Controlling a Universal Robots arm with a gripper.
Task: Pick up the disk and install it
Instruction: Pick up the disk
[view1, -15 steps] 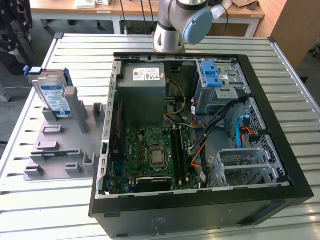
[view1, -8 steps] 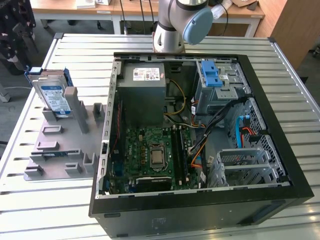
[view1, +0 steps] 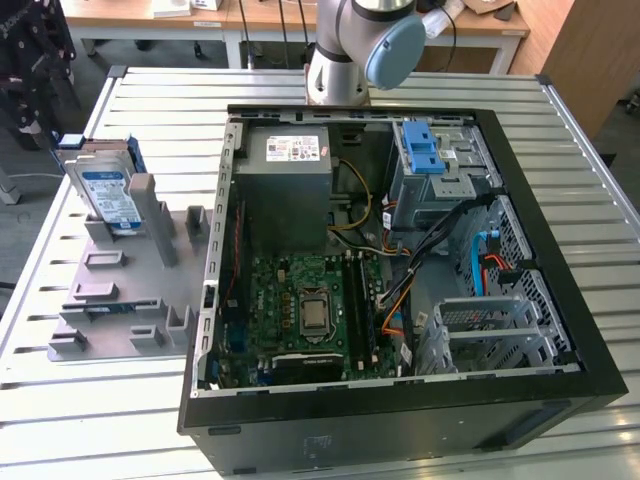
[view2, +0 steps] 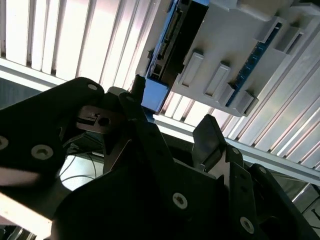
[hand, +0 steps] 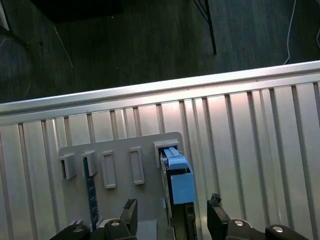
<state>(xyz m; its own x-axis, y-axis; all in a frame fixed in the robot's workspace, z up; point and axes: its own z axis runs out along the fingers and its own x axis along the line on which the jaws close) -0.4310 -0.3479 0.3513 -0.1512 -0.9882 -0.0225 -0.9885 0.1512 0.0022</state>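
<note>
My claw (hand: 172, 207) is wide open and holds nothing. Both wrist views show it this way, with its two black fingers (view2: 210, 135) far apart and only air between them.

The thing I want is the disk (view1: 108, 190), a flat silver metal hard drive with a white and blue label and a blue plastic frame round its edges. It stands up on its edge in a grey plastic holder (view1: 130, 290) full of slots. The holder sits on the silver table made of long metal slats (view1: 100, 420), at the exterior view's left. The big black open computer case (view1: 400, 430) is beside the holder, toward the exterior view's right.

In the first wrist view I look down on the thin blue top edge of the disk (hand: 177, 180). The disk is below my claw and lines up with the gap between my fingers. One finger (hand: 129, 210) is off to one flat side of it and the other finger is off to the other flat side. The long top edge runs straight through the gap, not across it, so my fingers face the two flat sides.

I think my fingers are above the disk and not touching it, but it is hard to tell how high from here.
</note>
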